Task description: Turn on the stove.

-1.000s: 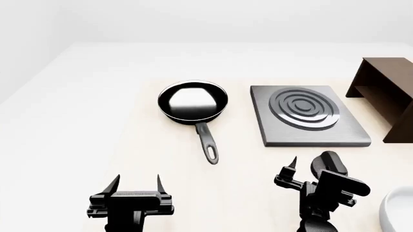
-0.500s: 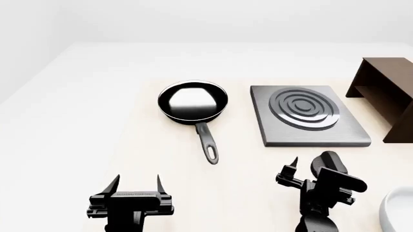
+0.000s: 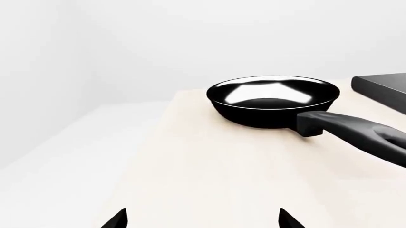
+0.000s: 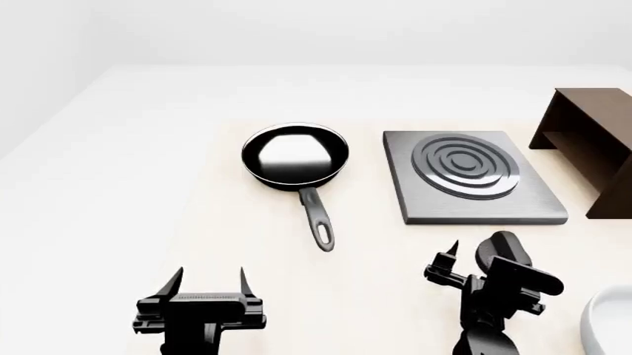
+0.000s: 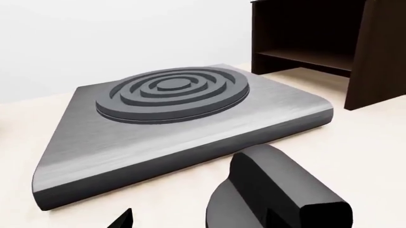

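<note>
The stove is a flat grey metal plate point(image 4: 472, 177) with a dark ring burner point(image 4: 465, 163). It lies right of centre and also shows in the right wrist view point(image 5: 184, 126). Its separate black round knob with a lever point(image 4: 499, 248) sits on the table just in front of the plate, and is large and close in the right wrist view point(image 5: 273, 192). My right gripper point(image 4: 477, 256) is open at the knob. One fingertip point(image 5: 120, 219) stands to one side of the knob and the other is against it. My left gripper point(image 4: 212, 275) is open and empty, near the front left, also seen in the left wrist view point(image 3: 202, 219).
A black frying pan point(image 4: 296, 154) lies left of the stove with its handle point(image 4: 318, 218) pointing towards me, and also shows in the left wrist view point(image 3: 273, 97). A dark brown wooden box point(image 4: 587, 144) stands at the far right. A white rounded object point(image 4: 607, 325) shows at the bottom right corner.
My right gripper has shifted very slightly to the right at the knob. Nothing else has moved.
</note>
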